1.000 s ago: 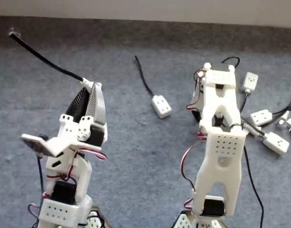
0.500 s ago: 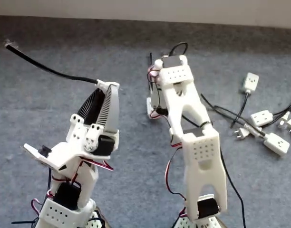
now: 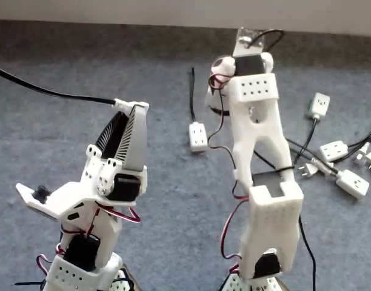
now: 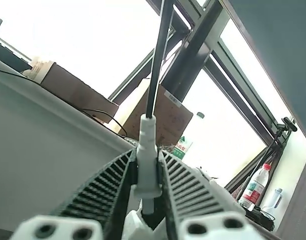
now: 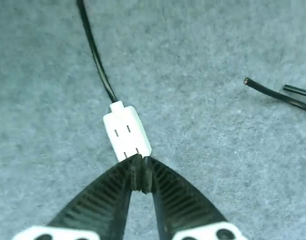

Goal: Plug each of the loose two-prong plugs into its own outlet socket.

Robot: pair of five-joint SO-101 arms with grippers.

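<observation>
My left gripper (image 3: 128, 116) is raised off the carpet, pointing up, and shut on a white two-prong plug (image 4: 147, 161). The plug's black cord (image 3: 49, 91) runs off to the far left. In the right wrist view, my right gripper (image 5: 141, 174) is shut with nothing between its fingers. Its tips are well above the carpet and only overlap the near end of a white outlet socket (image 5: 126, 136) in that view. That socket (image 3: 198, 136) lies on the carpet left of the right arm, and its black cord (image 3: 192, 91) leads away.
Grey carpet (image 3: 173, 200) covers the table. At the right lie more white sockets (image 3: 319, 104) (image 3: 332, 150) (image 3: 352, 182), a loose plug (image 3: 304, 171) and tangled black cords. Cut cable ends (image 5: 278, 92) lie near the socket.
The right arm swung left from the cluster at the right, then stretched out farther. The middle socket shifted slightly left and turned. The left arm moved a little, still holding its plug.
</observation>
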